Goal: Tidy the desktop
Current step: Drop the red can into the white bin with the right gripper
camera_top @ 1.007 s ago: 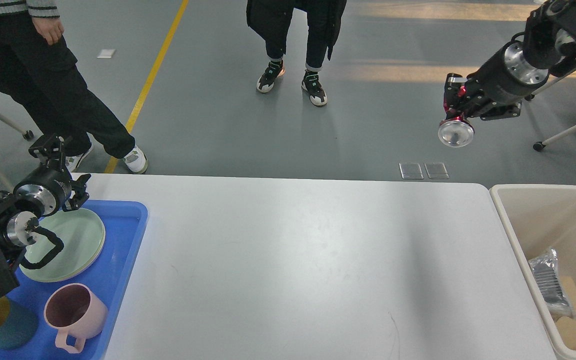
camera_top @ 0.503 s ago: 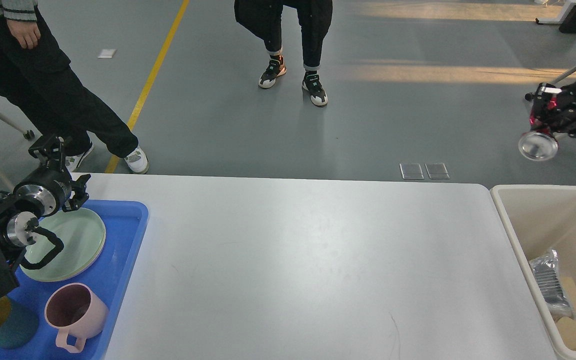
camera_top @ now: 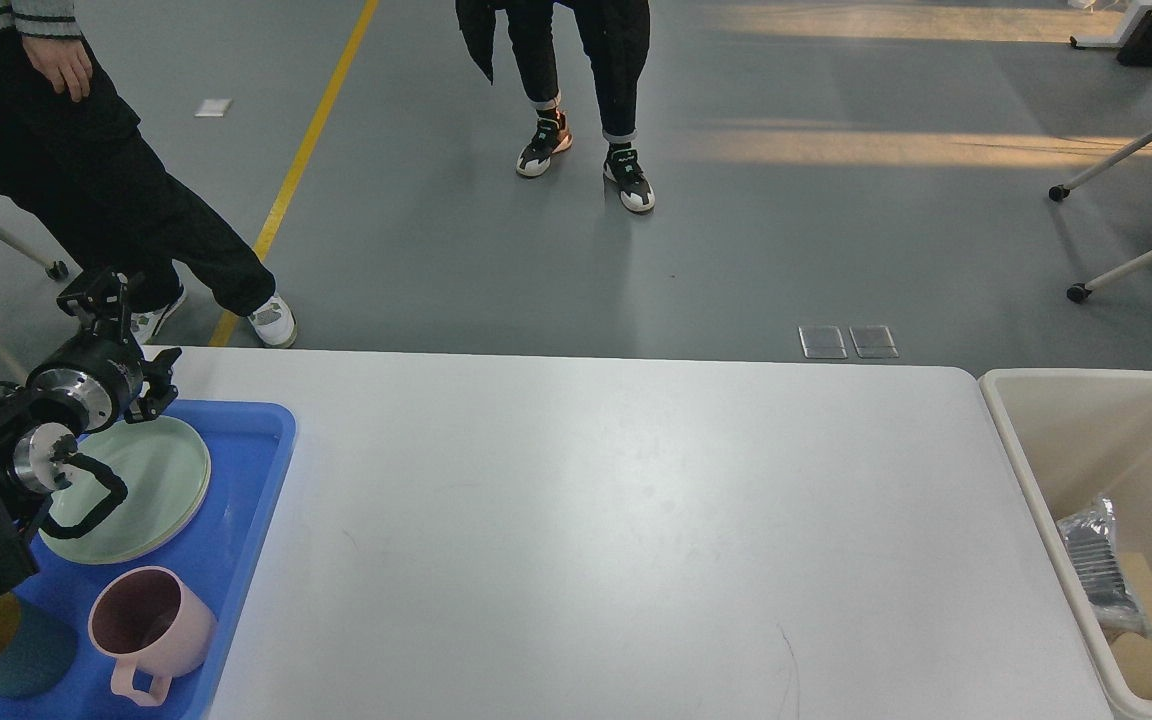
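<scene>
— Head view first: where is the desk?

— It lies wide and white across the middle, between a blue tray on the left and a cream bin on the right.

— What is in the tray?

— A green plate, a pink cup and a dark teal cup.

— And the hands?

— The left hand is above the far corner of the tray, holding nothing; its fingers are apart. The right hand is out of the picture.
</scene>
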{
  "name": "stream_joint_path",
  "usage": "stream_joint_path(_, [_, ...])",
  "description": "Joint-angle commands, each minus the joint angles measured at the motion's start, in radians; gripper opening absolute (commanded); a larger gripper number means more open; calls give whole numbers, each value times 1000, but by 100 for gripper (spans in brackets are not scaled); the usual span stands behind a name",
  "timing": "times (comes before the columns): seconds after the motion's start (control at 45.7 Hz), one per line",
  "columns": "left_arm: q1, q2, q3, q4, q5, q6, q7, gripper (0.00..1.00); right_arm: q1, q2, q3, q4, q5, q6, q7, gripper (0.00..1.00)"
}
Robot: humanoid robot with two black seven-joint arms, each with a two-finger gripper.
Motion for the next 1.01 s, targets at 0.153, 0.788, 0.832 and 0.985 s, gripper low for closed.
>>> stream_joint_path(0.153, [0,0,0,0,0,1,0,96,-99,-56,16,-22,8,0,1,0])
stream_joint_path(0.788, [0,0,0,0,0,1,0,96,-361,25,138,-25,9,0,3,0])
stream_joint_path(0.832, [0,0,0,0,0,1,0,96,-377,31,144,-28,9,0,3,0])
stream_joint_path(0.985, [0,0,0,0,0,-1,0,96,-423,54,164,-39,9,0,3,0])
